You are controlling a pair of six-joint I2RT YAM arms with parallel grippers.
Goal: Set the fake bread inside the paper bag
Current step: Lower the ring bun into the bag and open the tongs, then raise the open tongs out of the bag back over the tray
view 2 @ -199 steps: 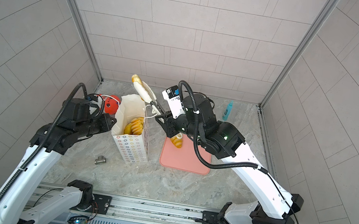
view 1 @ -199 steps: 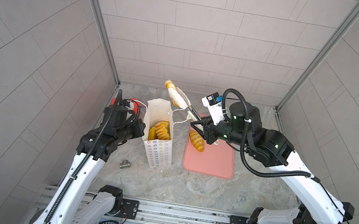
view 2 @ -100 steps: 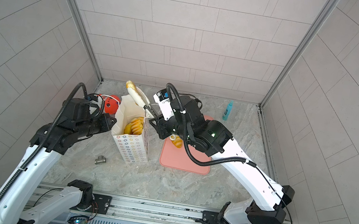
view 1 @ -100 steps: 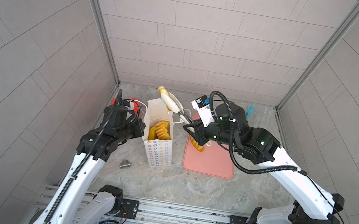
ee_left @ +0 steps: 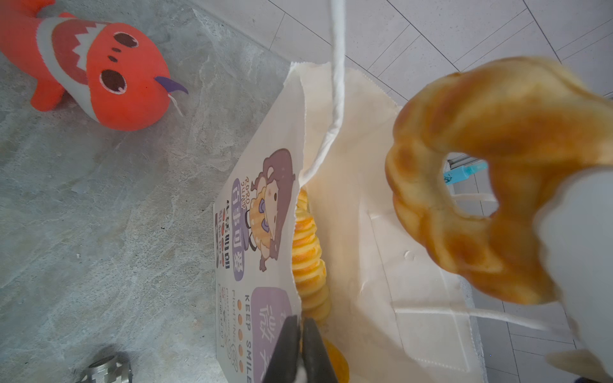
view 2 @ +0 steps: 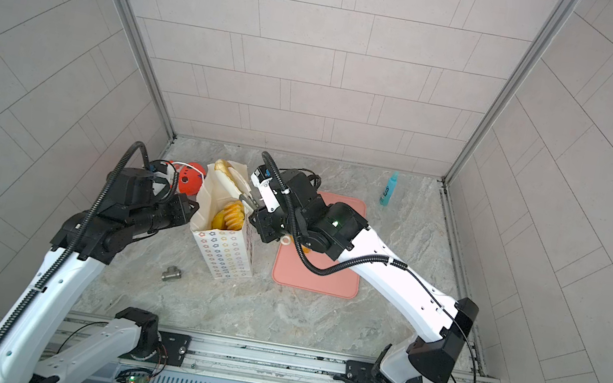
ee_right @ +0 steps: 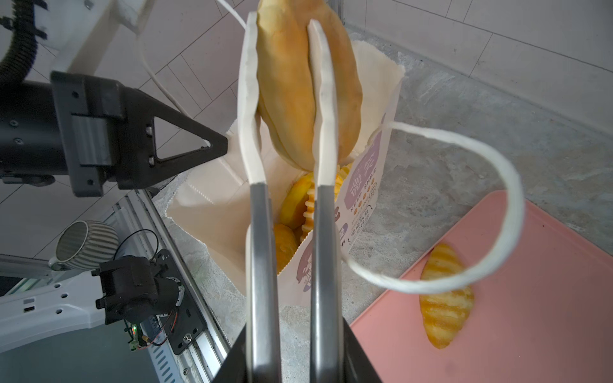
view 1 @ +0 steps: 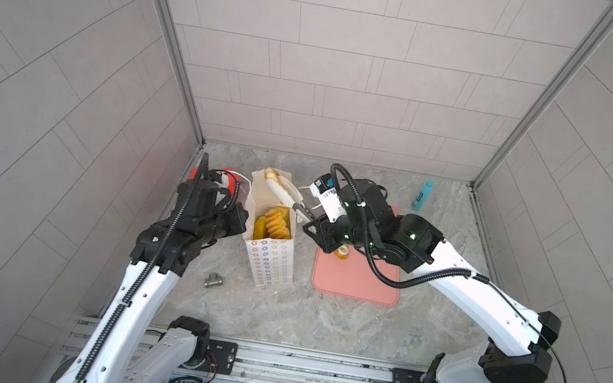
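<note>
Fake bread point(ee_right: 298, 89) in tongs point(ee_right: 262, 248), R arm point(view 1: 405, 243) at bag point(view 1: 272, 262)

Both arms point(view 1: 139, 299) are white with black joints and ribbed black conduits point(view 1: 398, 286); the left tool point(ee_right: 219, 146) is black, triangular.

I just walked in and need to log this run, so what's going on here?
The right gripper holds tongs that clasp a ring donut over the open paper bag. The left gripper is shut on the bag's rim, holding its mouth open. Several fake breads already sit inside; one ridged roll lies on the pink tray.
</note>
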